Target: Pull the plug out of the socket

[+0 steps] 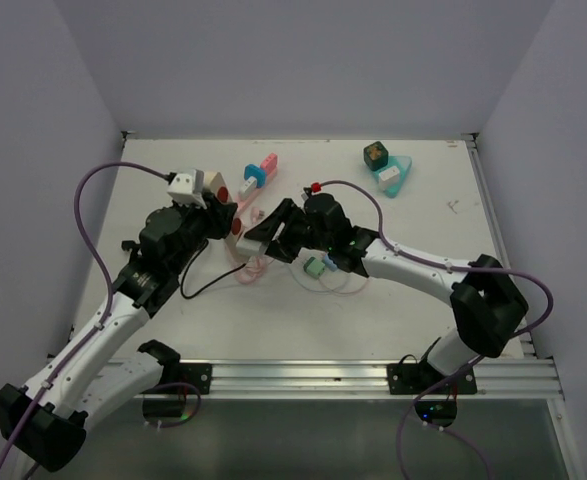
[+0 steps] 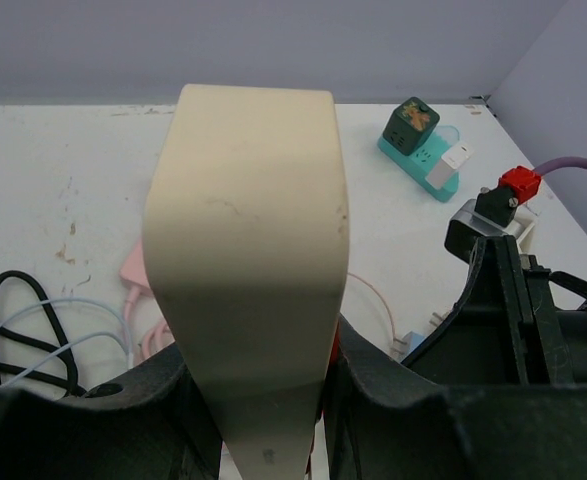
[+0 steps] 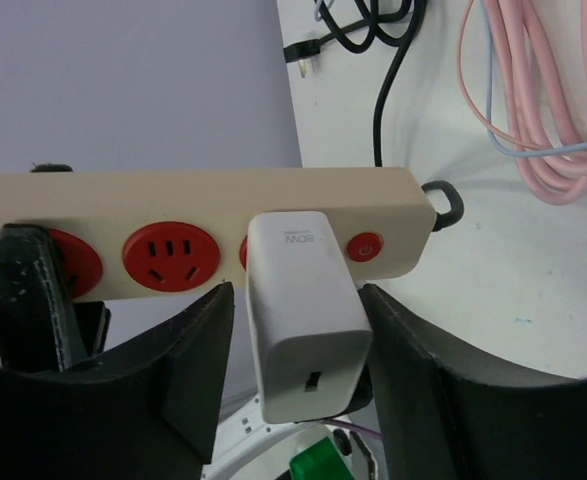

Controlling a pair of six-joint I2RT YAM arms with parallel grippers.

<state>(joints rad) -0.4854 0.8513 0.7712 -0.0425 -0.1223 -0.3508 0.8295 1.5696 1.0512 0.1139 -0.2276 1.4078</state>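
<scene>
A cream power strip point(image 1: 220, 192) with red sockets is held off the table by my left gripper point(image 1: 211, 215). In the left wrist view its plain back point(image 2: 248, 250) fills the gap between my black fingers point(image 2: 393, 400), which are shut on it. In the right wrist view the strip point(image 3: 173, 200) lies crosswise with a white charger plug point(image 3: 308, 320) seated in a socket beside the red switch point(image 3: 364, 247). My right gripper point(image 3: 295, 295) straddles the plug. The right finger point(image 3: 443, 380) is at its side, and a narrow gap shows on the left. From above, the right gripper point(image 1: 261, 234) sits against the strip.
A teal socket block point(image 1: 393, 175) with a green cube stands at the back right. A pink and blue adapter point(image 1: 258, 172) lies behind the strip. A pink cable coil point(image 1: 250, 266), a small green adapter point(image 1: 316, 267) and a black cable point(image 1: 205, 282) lie on the table under the grippers.
</scene>
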